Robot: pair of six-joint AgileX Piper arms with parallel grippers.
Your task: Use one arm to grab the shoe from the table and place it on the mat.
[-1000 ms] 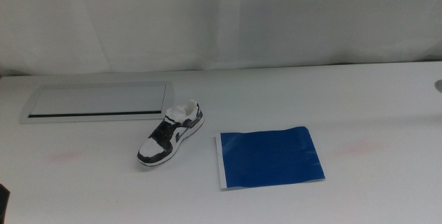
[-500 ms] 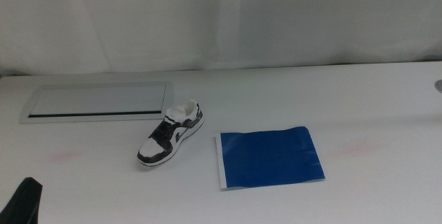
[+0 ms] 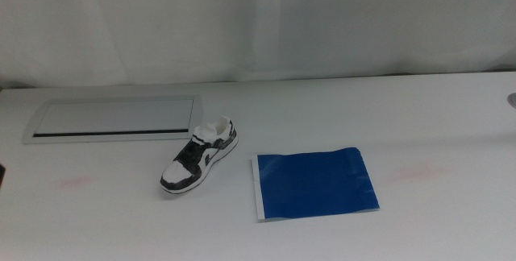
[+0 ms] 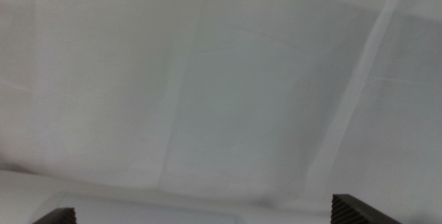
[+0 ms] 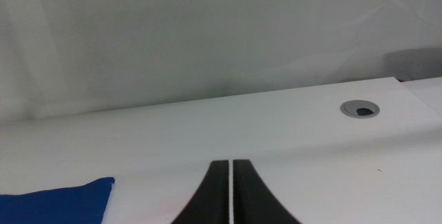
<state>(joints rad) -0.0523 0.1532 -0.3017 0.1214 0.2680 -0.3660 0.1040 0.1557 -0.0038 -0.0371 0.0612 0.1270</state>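
Note:
The black-and-white shoe (image 3: 199, 155) lies on the white table (image 3: 419, 124), toe toward the front left, heel near the grey panel. The dark-blue mat (image 3: 314, 182) lies flat just right of it, pale strip on its left edge, with nothing on it. Its corner shows in the right wrist view (image 5: 55, 200). My left gripper (image 4: 207, 213) is open, jaws wide apart, facing the white curtain; neither shoe nor mat shows in its view. Only a dark sliver of the left arm (image 3: 2, 174) shows at the middle view's left edge. My right gripper (image 5: 228, 163) is shut and empty, well above the table, outside the middle view.
A grey framed panel (image 3: 113, 118) is set into the table behind the shoe. A round grey cable hole (image 5: 359, 109) sits near the table's far right edge. A white curtain hangs behind the table.
The dark part of the left arm rose from the bottom-left corner up the left edge and is nearly out of view. Shoe and mat have not moved.

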